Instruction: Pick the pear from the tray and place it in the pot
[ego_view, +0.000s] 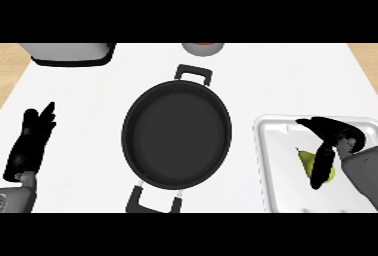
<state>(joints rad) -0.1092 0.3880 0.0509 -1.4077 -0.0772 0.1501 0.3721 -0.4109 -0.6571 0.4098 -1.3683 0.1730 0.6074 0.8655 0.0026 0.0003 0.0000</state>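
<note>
**Count on the counter**

One pot (176, 135), black, with two handles. One white tray (267, 165). One pear (306, 161) in that tray. Two black hands: left hand (31, 142), right hand (330, 145). At the far edge, one grey appliance (70, 52) and one small round container (203, 48).

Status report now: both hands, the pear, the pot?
Left hand open, resting at left edge. Right hand over pear in tray, grip unclear. Pot empty, nothing in the way.
</note>
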